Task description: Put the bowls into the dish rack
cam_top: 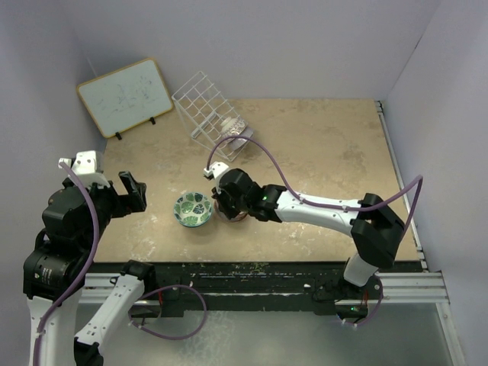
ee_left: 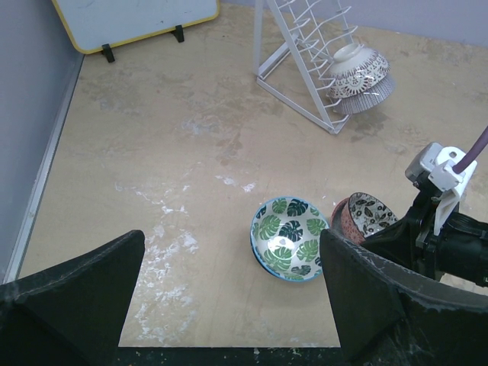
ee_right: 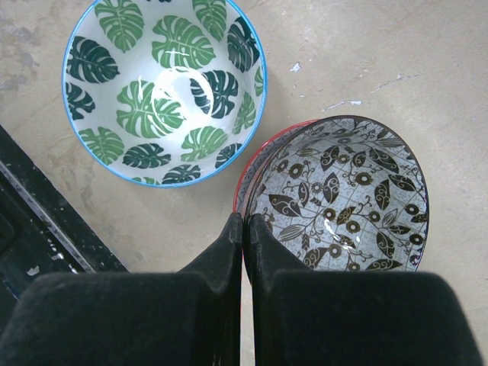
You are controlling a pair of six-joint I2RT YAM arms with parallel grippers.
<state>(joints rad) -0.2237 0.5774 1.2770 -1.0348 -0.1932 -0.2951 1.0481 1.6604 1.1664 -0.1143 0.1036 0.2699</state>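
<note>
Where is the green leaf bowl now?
The green leaf bowl sits upright on the table towards the near edge, left of centre in the top view, beside the dark floral bowl held by the right gripper.

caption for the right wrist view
Right end effector pinches the rim of the black-floral bowl beside the green leaf bowl

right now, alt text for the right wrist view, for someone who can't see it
The right gripper pinches the near rim of a black-and-white floral bowl on a tan table. A green leaf bowl sits upright close beside it, toward the upper left of the picture.
</note>
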